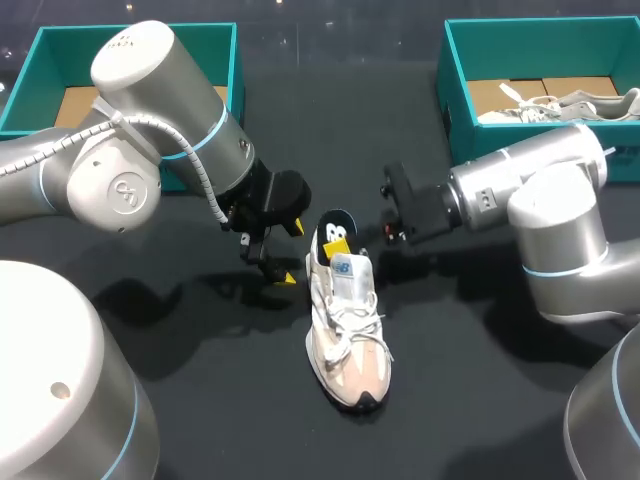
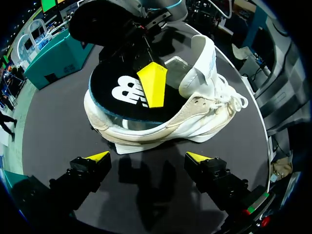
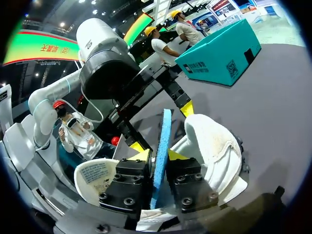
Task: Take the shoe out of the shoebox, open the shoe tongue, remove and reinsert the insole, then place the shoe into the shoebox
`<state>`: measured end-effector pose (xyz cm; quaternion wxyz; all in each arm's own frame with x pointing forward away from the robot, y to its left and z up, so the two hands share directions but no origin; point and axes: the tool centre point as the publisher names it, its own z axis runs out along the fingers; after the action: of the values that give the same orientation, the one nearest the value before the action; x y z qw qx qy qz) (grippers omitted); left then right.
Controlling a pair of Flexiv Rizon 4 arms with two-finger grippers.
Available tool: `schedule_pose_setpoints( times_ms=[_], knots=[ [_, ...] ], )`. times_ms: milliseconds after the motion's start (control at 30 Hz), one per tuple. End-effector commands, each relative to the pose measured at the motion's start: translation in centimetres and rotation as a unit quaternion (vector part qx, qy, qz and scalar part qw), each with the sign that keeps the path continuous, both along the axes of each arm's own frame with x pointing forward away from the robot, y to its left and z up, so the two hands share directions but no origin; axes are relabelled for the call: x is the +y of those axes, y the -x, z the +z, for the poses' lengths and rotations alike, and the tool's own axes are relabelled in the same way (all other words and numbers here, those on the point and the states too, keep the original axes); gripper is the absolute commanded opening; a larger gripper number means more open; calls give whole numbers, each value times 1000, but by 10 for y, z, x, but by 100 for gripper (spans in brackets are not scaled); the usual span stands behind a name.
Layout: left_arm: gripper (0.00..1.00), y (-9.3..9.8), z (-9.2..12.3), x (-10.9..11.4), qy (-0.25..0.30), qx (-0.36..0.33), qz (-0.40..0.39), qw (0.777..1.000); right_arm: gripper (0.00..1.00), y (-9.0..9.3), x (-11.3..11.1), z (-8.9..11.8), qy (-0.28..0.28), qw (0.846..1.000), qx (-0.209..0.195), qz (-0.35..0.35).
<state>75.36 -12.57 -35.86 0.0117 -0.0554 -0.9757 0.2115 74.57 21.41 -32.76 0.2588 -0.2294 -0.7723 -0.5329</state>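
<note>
Left hand (image 2: 148, 158) spread before the shoe (image 2: 195, 117); right hand's fingertip (image 2: 152, 84) against the insole (image 2: 117, 100).

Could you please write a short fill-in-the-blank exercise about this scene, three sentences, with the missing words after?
1. The right gripper is shut on the ____, which stands partly out of the shoe.
2. The left gripper is beside the shoe's heel, its fingers ____, not shut.
3. The shoe stands on the black ____, outside the left shoebox and the right shoebox.

Missing words: insole; open; table.
</note>
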Motion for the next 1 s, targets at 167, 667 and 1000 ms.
schedule_pose_setpoints(
  times_ms=[167,667,1000],
  knots=[
    [100,1,-1,1,0,0,0,1000,35,-10,-5,20,4,999,-33,-5],
    [100,1,-1,1,0,0,0,1000,0,2,-6,-3,25,999,43,-2],
    [100,1,-1,1,0,0,0,1000,40,6,-4,6,30,999,25,-2]
  ],
)
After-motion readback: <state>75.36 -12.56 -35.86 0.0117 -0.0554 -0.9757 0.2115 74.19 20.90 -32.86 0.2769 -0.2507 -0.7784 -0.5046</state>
